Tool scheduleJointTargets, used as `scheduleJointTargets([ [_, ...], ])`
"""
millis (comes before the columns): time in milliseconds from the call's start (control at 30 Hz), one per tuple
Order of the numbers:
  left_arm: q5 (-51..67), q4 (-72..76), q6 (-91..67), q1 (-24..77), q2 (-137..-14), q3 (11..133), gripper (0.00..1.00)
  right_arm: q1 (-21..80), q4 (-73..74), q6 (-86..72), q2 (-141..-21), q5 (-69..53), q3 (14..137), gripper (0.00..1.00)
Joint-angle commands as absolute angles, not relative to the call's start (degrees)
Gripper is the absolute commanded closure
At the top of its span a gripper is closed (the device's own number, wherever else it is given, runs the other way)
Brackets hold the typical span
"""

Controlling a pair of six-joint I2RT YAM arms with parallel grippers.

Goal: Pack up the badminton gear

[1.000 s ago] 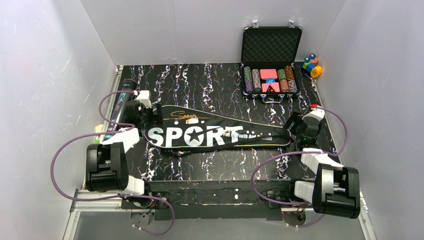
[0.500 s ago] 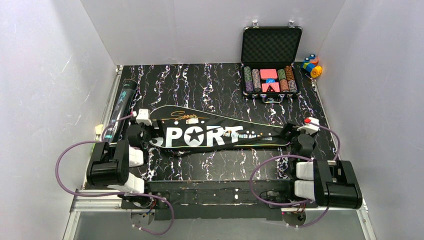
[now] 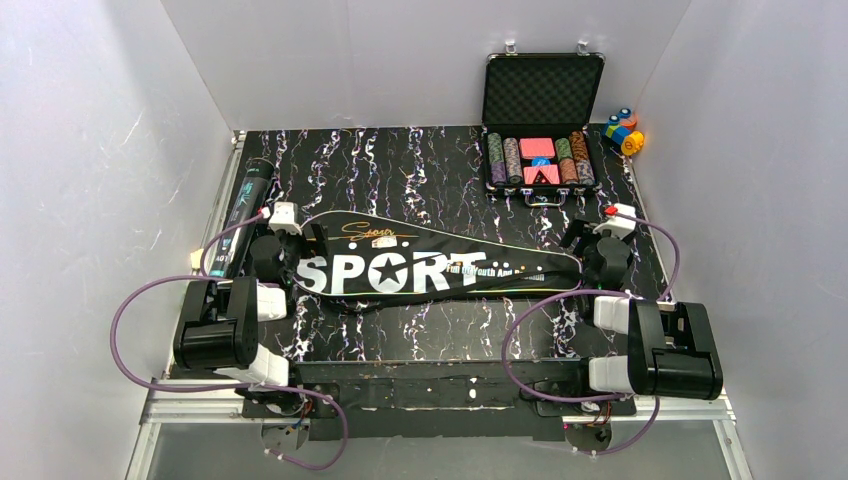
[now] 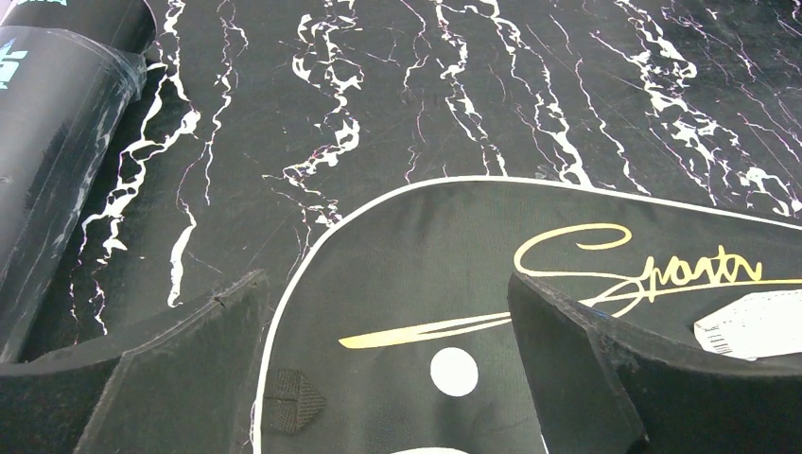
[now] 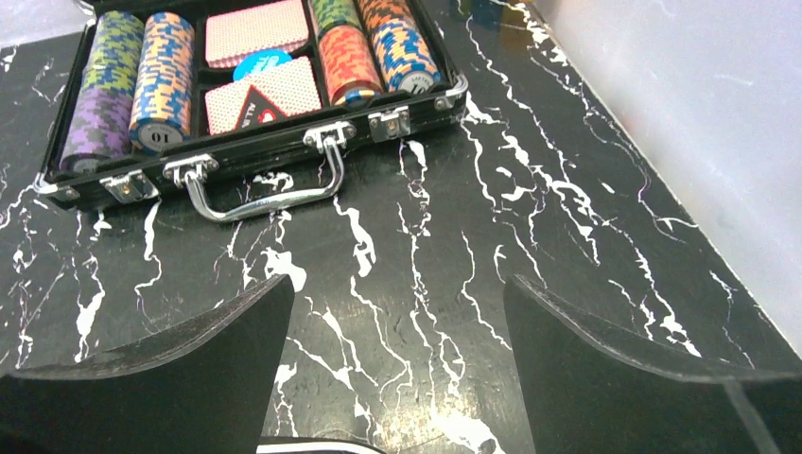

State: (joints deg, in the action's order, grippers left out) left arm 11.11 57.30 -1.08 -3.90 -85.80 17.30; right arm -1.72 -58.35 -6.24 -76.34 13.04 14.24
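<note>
Both the left gripper (image 4: 386,279) and right gripper (image 5: 397,284) had jaws spread, gripping nothing. The SPORT bag (image 3: 430,268) lay flat beneath the left jaws, tube (image 4: 57,142) just outside them, so probably all packed, I reckon.

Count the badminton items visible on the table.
2. The bag lies flat across the middle; the tube lies along the left edge. No rackets or shuttlecocks show; some may be hidden inside these.

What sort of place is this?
Probably a lab test cell: plain white walls box in a black marbled table, with left arm and right arm bolted at its near edge.
</note>
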Motion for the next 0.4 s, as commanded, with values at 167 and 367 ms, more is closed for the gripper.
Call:
scheduleJointTargets([
  [167,10.12,56.99,-0.54,-3.59,-85.15,17.3,0.02,-1.76,-57.98,-6.15,-75.98,11.97,14.01,0.09],
  [367,9.78,57.2,-0.47,-3.37,-85.09,17.27,0.02,-1.76,-57.12,-6.23,-75.67,12.09,14.21,0.09],
])
